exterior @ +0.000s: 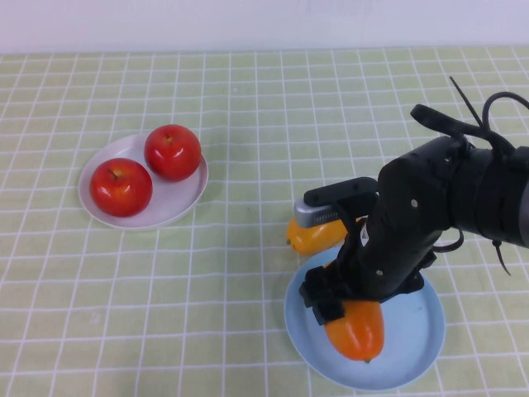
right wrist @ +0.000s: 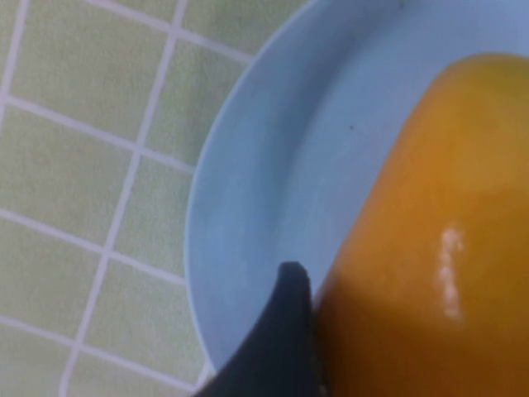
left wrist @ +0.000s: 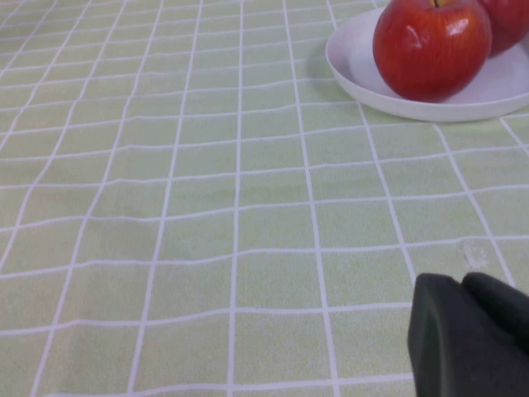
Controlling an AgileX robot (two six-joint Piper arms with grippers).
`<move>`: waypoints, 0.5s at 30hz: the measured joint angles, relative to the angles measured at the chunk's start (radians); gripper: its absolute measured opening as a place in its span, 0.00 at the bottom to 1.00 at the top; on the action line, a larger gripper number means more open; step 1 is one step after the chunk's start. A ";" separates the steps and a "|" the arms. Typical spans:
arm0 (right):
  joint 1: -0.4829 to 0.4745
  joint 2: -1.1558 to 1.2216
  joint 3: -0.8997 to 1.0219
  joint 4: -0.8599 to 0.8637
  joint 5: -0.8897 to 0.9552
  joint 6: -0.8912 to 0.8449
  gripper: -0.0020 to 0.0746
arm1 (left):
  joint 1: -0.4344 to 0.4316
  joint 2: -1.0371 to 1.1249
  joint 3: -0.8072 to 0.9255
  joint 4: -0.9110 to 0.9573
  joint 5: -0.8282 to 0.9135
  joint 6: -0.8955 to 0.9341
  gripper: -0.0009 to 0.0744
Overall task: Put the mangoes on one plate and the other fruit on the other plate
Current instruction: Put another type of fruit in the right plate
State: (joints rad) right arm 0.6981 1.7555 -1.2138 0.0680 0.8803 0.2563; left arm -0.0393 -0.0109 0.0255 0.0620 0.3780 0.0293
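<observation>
My right gripper (exterior: 340,308) is open around an orange mango (exterior: 357,329), low over the left part of the light blue plate (exterior: 413,335). In the right wrist view one dark finger (right wrist: 283,331) is at the mango's side (right wrist: 430,248) above the plate's floor (right wrist: 273,182). I cannot tell whether the mango touches the plate. The second mango (exterior: 316,236) lies at the plate's far-left rim, half hidden by the arm. Both red apples (exterior: 121,187) (exterior: 173,152) sit on the white plate (exterior: 178,203). My left gripper (left wrist: 469,331) hovers shut and empty over the cloth, near the white plate (left wrist: 355,70).
A green checked cloth (exterior: 248,107) covers the whole table. The right arm's black body and cables (exterior: 463,182) stand over the table's right side, above the blue plate's far edge.
</observation>
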 joint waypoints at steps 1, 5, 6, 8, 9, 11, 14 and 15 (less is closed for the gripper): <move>0.000 0.000 0.000 0.000 0.007 -0.002 0.82 | 0.000 0.000 0.000 0.000 0.000 0.000 0.01; 0.000 0.000 0.000 0.001 0.018 -0.018 0.85 | 0.000 0.000 0.000 0.000 0.000 0.000 0.01; 0.000 0.000 0.000 0.005 0.021 -0.018 0.85 | 0.000 0.000 0.000 0.000 0.000 0.000 0.01; 0.000 0.000 0.000 0.010 0.023 -0.020 0.86 | 0.000 0.000 0.000 0.000 0.000 0.000 0.01; 0.000 0.000 0.000 0.012 0.023 -0.020 0.86 | 0.000 0.000 0.000 0.000 0.000 0.000 0.01; 0.000 -0.015 -0.004 0.012 0.023 -0.041 0.86 | 0.000 0.000 0.000 0.000 0.000 0.000 0.01; 0.000 -0.048 -0.031 -0.016 0.012 -0.138 0.86 | 0.000 0.000 0.000 0.000 0.000 0.000 0.01; 0.000 -0.063 -0.041 -0.026 0.001 -0.179 0.86 | 0.000 0.000 0.000 0.000 0.000 0.000 0.01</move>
State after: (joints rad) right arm 0.6981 1.6926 -1.2551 0.0416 0.8809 0.0768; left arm -0.0393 -0.0109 0.0255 0.0620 0.3780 0.0293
